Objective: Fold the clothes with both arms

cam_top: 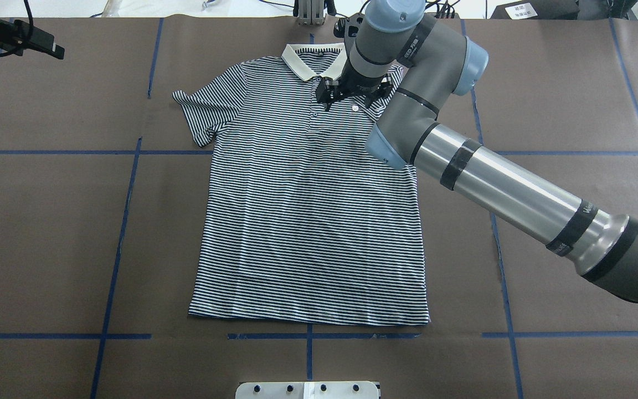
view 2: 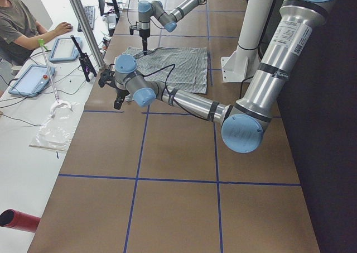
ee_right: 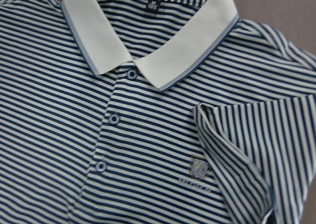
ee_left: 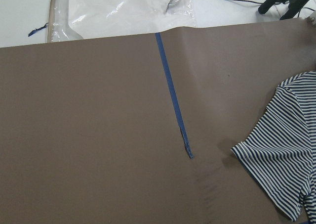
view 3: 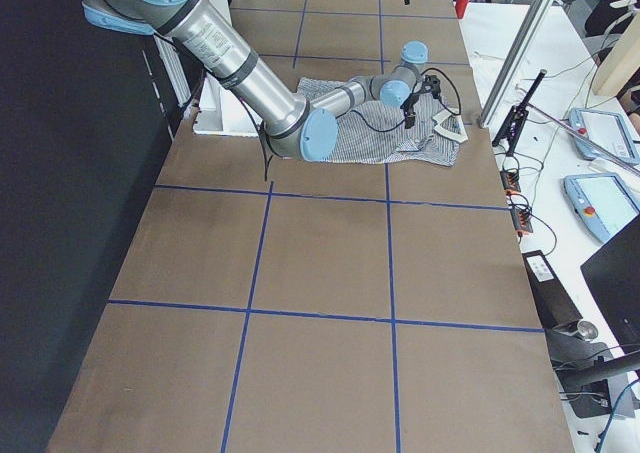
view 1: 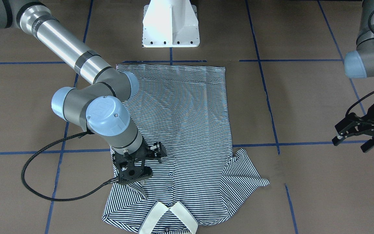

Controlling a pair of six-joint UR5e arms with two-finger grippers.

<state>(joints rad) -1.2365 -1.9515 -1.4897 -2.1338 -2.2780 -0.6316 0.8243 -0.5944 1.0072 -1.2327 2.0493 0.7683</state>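
Observation:
The striped polo shirt (cam_top: 308,221) lies flat and face up on the brown table, its cream collar (cam_top: 308,61) at the far side. It also shows in the front view (view 1: 187,107). Its left sleeve (cam_top: 197,113) is spread out. Its right sleeve (ee_right: 256,150) is folded in over the chest, next to the small patch (ee_right: 199,167). My right gripper (cam_top: 348,100) hovers just over the chest below the collar, jaws apart and empty; it also shows in the front view (view 1: 144,164). My left gripper (view 1: 351,145) is open and empty above bare table, well off the shirt's left side.
The white pedestal base (view 1: 170,29) stands at the robot's edge of the table. Blue tape lines (cam_top: 125,221) cross the brown surface. A person (view 2: 22,24) sits at a side bench with tablets (view 2: 30,77) and a plastic bag (ee_left: 123,6).

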